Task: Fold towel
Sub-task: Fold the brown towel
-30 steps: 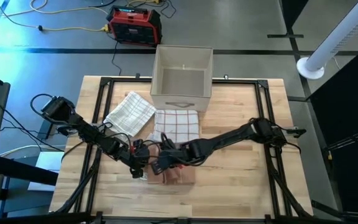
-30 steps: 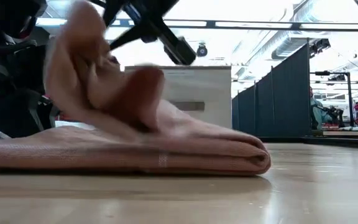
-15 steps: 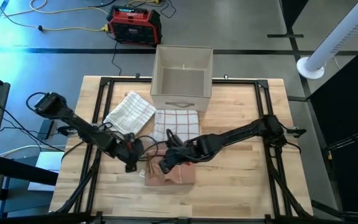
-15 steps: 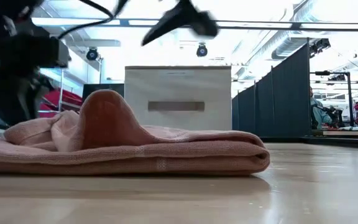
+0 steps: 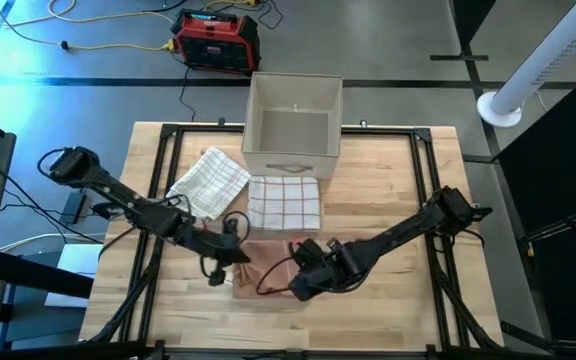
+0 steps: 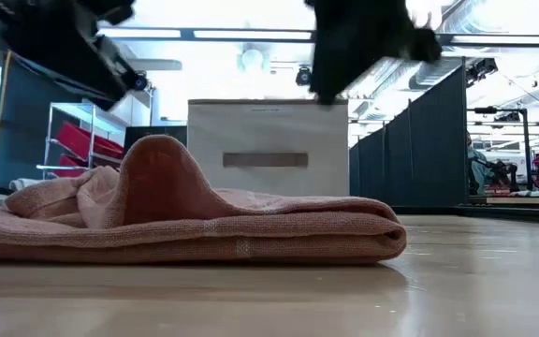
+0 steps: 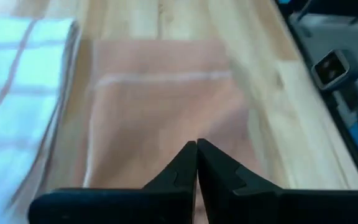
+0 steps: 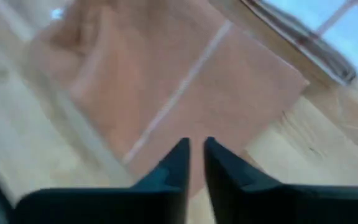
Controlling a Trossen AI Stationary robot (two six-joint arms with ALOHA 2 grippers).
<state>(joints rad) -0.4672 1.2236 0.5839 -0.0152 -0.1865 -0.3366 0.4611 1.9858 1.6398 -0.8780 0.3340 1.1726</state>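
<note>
Both claws have let go of the pink towel (image 5: 268,277) and lifted off it since a second ago. It lies folded on the wooden worktop (image 5: 388,290), with a raised hump (image 6: 162,178) near one end — just in front of the red-checked cloth (image 5: 285,201). The left claw (image 7: 196,163) is pinched closed on nothing; the right claw (image 8: 196,160) stands narrowly parted above the towel — also empty.
</note>
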